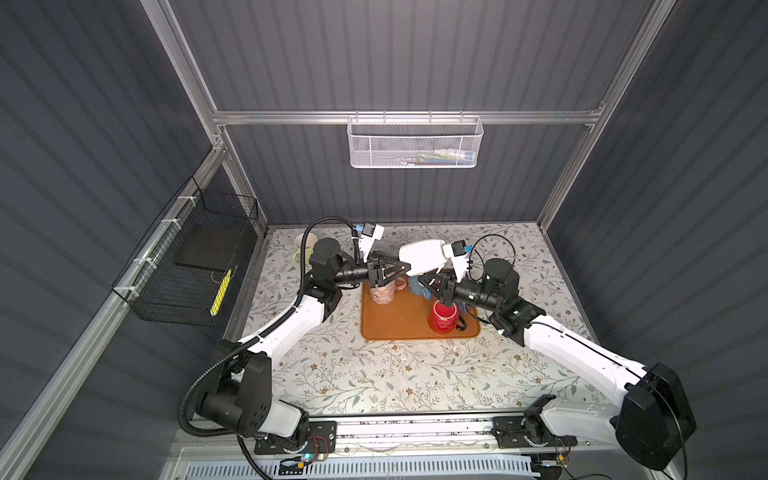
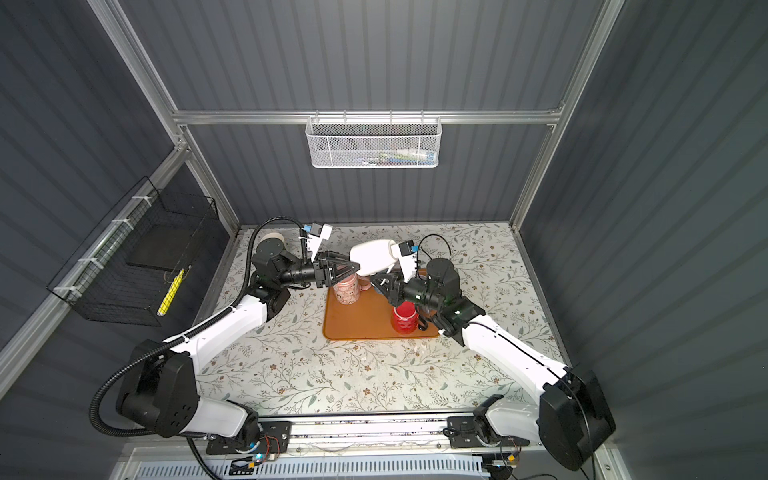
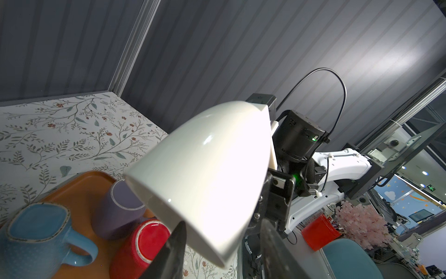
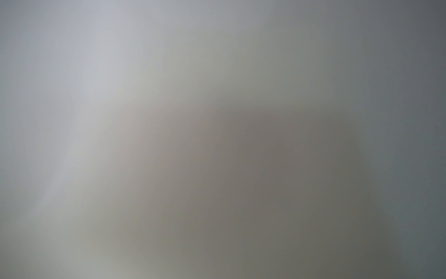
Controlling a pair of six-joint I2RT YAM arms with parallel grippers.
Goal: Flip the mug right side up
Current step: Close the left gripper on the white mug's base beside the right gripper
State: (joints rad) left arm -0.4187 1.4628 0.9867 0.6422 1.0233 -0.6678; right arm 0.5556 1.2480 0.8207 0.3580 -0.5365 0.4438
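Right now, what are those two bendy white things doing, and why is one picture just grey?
They are robot arms, a left arm and a right arm, each ending in pinching jaws. The two top views look down from above. The other two come from cameras on the arms' wrists. On the flowery table lies an orange tray with a pink mug, a red mug, a blue mug and a purple mug. The left jaws sit either side of a white mug but aren't closed on it yet; it is up in the air, tipped sideways. The right jaws are shut on it and hold it up. The grey picture is the right wrist camera, probably because the mug is right against it.
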